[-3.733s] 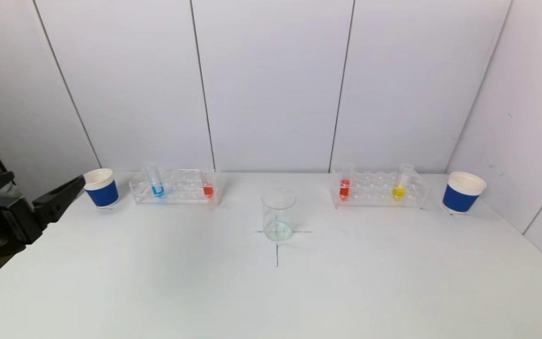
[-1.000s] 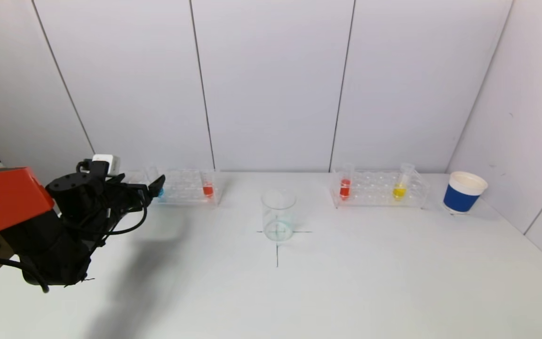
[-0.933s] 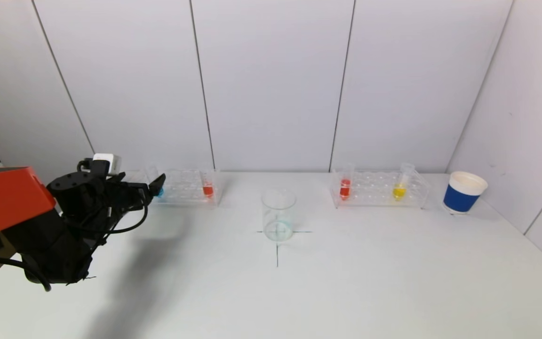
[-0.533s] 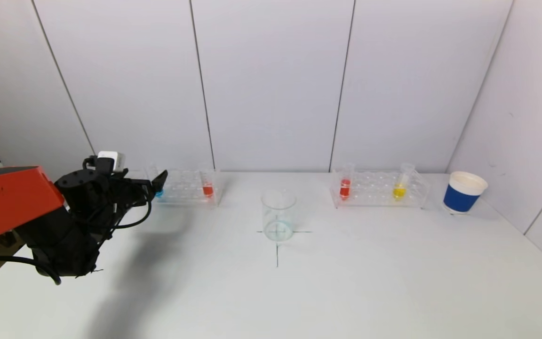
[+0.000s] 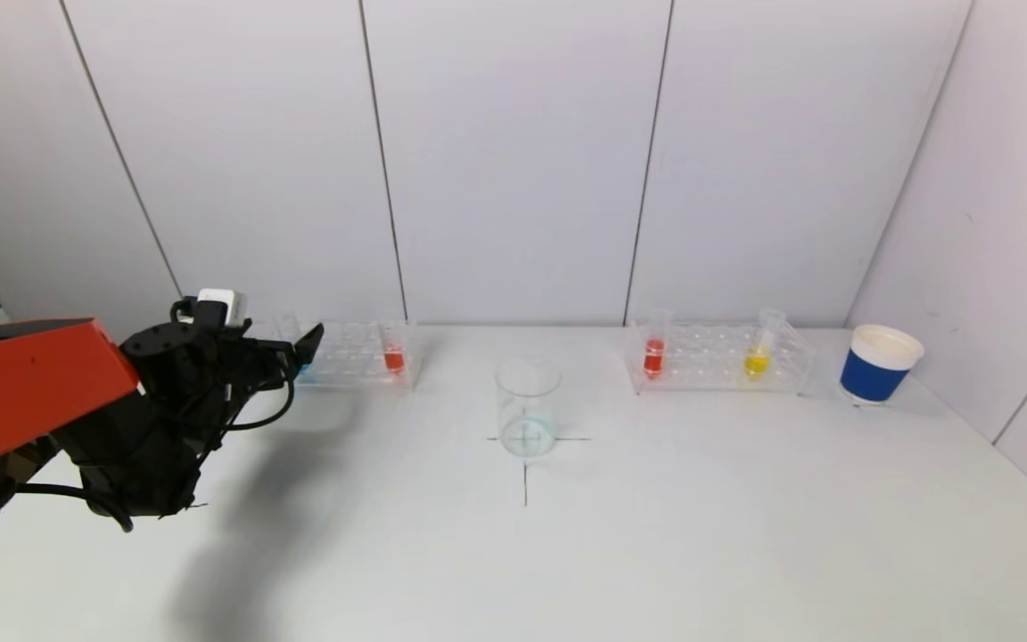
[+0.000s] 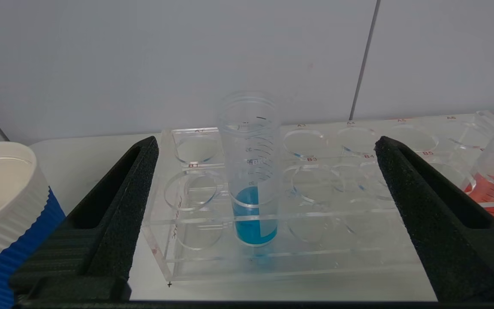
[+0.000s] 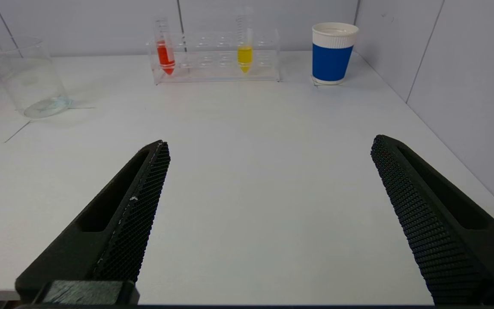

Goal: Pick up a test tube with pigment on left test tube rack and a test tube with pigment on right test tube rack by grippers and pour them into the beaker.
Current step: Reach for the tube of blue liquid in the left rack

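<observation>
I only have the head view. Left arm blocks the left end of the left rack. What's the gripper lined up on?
Observer: In the left wrist view the blue tube stands upright in the left rack, centred between the left gripper's open fingers, untouched.
Operator: Anything close beside it?
Observer: A blue paper cup sits just past the rack's end, beside one finger.
Operator: Right arm? Not in my view.
Observer: The right gripper is open, hanging over bare table short of the right rack, holding nothing.
Operator: Beaker?
Observer: The right wrist view shows the beaker with no coloured liquid in it.
</observation>
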